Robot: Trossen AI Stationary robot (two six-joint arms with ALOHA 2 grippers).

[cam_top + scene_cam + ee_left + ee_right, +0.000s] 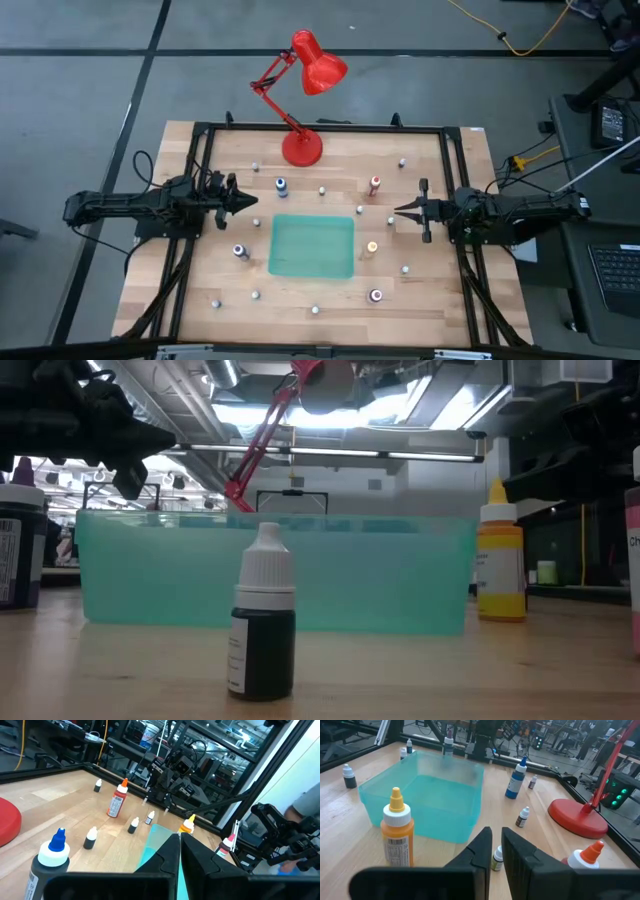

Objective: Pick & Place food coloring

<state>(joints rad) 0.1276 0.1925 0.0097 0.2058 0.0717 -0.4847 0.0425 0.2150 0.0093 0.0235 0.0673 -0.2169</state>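
Note:
The food coloring bottles stand upright on their bases on the wooden table, scattered around a teal bin (312, 245). The taller ones are blue (281, 185), red (375, 184), yellow-orange (371, 248) and dark (240, 251). Several tiny white-capped ones stand among them, such as one (522, 816) near the lamp base and a dark one (265, 620) close to the low camera. My left gripper (250, 200) hovers shut at the table's left, pointing level toward the centre. My right gripper (400, 210) hovers slightly open at the right, facing it. Neither holds anything.
A red desk lamp (303, 148) stands on its round base at the table's far middle. A black frame (320, 128) runs along the far, left and right sides. Bare wood lies between the bin and the near edge, dotted with tiny bottles (315, 310).

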